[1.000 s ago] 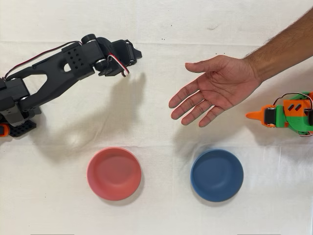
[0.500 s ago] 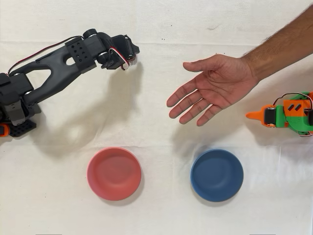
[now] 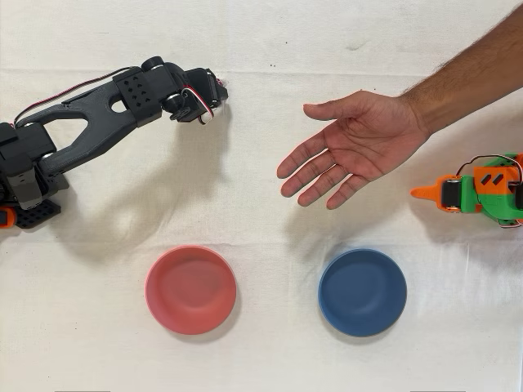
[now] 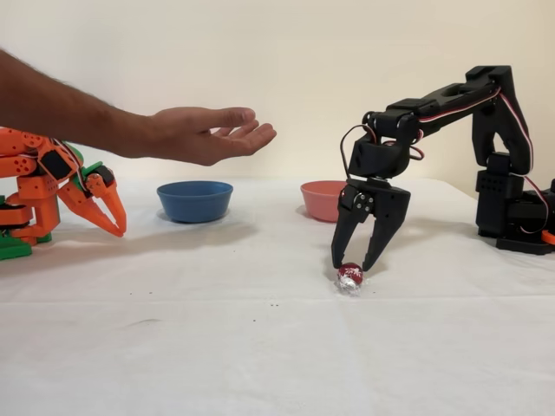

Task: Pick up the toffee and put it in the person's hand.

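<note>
Fixed view, left to right: idle orange arm (image 4: pixel 61 195) parked at the edge; person's hand (image 4: pixel 204 133) held palm-up above the blue bowl (image 4: pixel 194 200); red bowl (image 4: pixel 323 200) behind; black gripper (image 4: pixel 355 262) partly open, straddling the toffee (image 4: pixel 349 276) on the white tablecloth (image 4: pixel 217 329).

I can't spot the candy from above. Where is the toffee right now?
In the fixed view, the toffee lies on the white table, right of centre, between the open gripper fingertips.
</note>
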Tool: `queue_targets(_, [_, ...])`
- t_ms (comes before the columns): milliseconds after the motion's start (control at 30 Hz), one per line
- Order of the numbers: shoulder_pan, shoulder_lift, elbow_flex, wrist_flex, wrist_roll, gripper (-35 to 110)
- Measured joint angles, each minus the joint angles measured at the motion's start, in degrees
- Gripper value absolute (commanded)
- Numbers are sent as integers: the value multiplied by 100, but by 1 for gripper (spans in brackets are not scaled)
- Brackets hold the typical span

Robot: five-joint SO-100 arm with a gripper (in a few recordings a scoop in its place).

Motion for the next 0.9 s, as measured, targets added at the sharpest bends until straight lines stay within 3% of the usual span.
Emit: queue_targets(900, [-343,-510,-914,-35,185,20])
